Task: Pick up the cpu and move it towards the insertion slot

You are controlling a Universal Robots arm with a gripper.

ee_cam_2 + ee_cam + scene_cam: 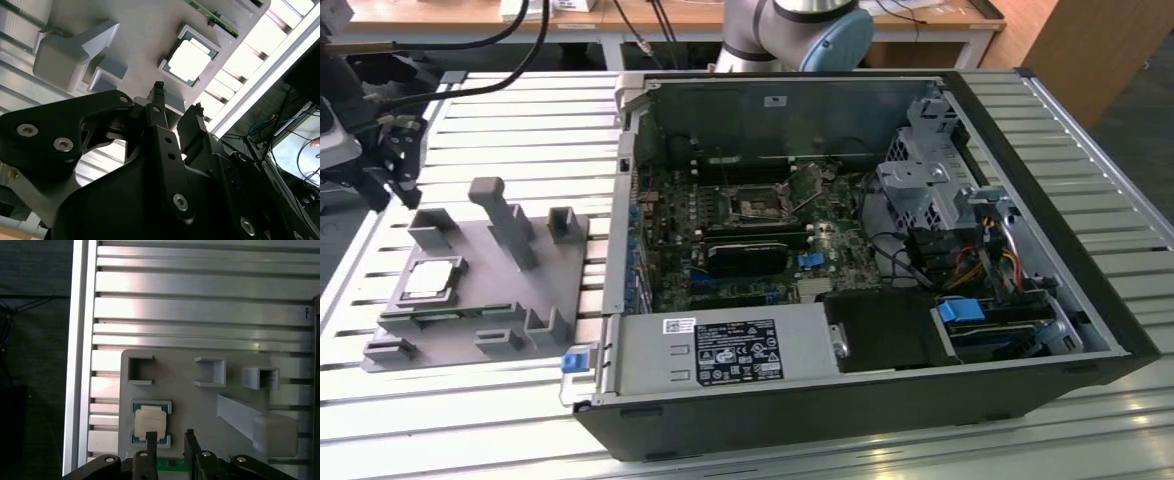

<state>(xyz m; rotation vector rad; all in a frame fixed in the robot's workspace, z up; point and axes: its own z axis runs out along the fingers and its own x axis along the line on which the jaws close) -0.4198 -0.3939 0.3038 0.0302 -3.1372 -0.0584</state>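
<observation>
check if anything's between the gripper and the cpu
Nothing visible. In the first wrist view the cpu lies uncovered in the grey fixture's recess, with open space between it and the open gripper. The fixture's tall post stands off to one side.

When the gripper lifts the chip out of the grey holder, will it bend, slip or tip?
The chip looks flat with a metal top, so it probably stays stiff. The top shines, so it may slip when gripped. It lies flat in a recess of the grey holder, so rolling or tipping seems unlikely.
</observation>
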